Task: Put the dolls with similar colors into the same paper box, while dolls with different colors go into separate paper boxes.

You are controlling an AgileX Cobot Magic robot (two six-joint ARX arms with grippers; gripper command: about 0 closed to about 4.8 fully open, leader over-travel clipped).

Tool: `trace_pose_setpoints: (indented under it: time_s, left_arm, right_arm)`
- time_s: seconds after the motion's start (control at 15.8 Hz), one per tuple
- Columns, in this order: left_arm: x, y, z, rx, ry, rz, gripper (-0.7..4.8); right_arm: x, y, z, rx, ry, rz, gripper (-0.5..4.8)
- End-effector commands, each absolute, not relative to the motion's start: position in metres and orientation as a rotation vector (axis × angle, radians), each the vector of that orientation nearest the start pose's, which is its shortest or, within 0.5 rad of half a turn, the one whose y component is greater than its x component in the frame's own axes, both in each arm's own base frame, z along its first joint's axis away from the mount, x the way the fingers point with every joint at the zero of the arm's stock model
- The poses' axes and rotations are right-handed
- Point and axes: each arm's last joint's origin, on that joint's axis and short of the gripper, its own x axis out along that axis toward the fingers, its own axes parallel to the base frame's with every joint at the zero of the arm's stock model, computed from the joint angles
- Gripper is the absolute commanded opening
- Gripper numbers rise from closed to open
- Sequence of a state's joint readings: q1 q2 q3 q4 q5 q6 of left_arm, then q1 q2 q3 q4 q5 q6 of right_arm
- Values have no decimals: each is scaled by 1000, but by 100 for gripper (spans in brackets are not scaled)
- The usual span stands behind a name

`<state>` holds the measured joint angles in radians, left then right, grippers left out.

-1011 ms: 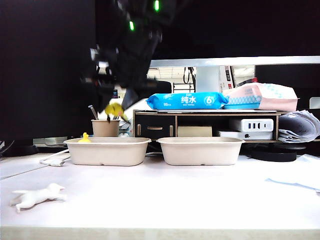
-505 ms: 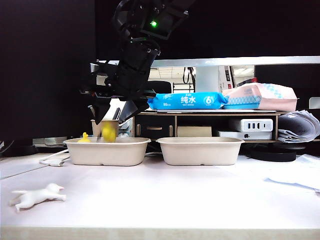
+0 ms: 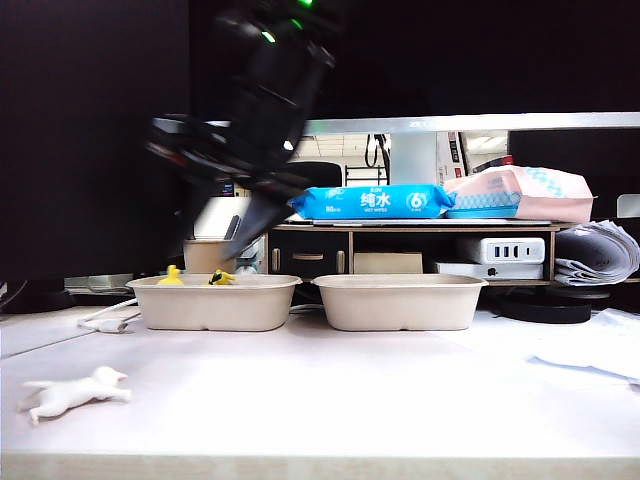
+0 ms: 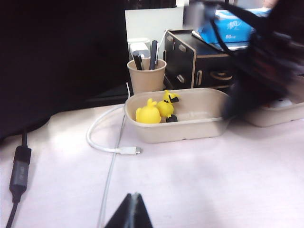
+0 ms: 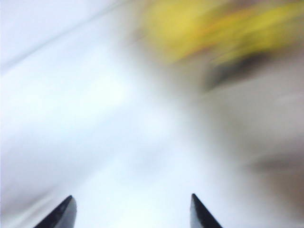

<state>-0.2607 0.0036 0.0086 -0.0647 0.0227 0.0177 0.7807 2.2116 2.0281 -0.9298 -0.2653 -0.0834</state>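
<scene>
Dolls, left to right: white four-legged animal (image 3: pixel 70 392) lies on its side on the near left of the surface (image 3: pixel 330 400), well apart from both boxes, not yet sorted.
Yellow duck (image 3: pixel 172 275): sits at the left end of the left paper box (image 3: pixel 215 301), only its top showing over the rim in the exterior view; the left wrist view shows it (image 4: pixel 147 112) inside the box (image 4: pixel 190 130).
Yellow bird with black wings (image 3: pixel 220 277): in the same left box, just beside the duck; in the left wrist view it (image 4: pixel 166 106) lies touching or nearly touching the duck. The two yellows share one box, as the task asks.
Right gripper (image 3: pixel 222 225): blurred, above the far side of the left box; its arm reaches across from the right. The right wrist view (image 5: pixel 130 209) shows two fingertips spread apart with nothing between them, so it is released and empty.
Left gripper (image 4: pixel 131 211): hangs over the near left of the surface, its tips pressed together with nothing between them.
Pen cup (image 3: pixel 210 255): stands just behind the left box, not a sorting target.
Right paper box (image 3: pixel 400 300): sits just beside the left one; nothing shows above its rim, likely kept for the white dolls.
Fourth doll: a white figure with a bit of red shows inside the right box in the left wrist view.
Progress: judged about three quarters through, yellows done.
</scene>
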Motion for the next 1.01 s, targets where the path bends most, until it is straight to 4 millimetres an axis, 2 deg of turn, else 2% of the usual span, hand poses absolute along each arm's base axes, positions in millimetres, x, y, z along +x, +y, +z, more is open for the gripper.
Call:
trace_pose_setpoints:
  time_s: [0.06,0.13,0.25,0.38,0.63,1.01]
  left_arm:
    - [94,-26,161,20,44,-283,-5]
    - [94,-27,161,20,45,-292,-5]
    - [95,-33,158,29,96,-346,-5]
    - [97,-40,150,49,189,-404,-5]
    - [99,-45,145,79,293,-429,-5]
    - [99,-45,150,79,293,-424,-5]
  right_arm:
    - [284,351,239,-552,1223,1204,306]
    - [265,360,238,-649,1233,1233,306]
    - [242,376,237,-742,1198,1281,320]
    - [230,388,236,-819,1133,1280,382]
    - [228,403,227,-812,1054,1316,393]
    - [236,403,213,-835,1079,1284,392]
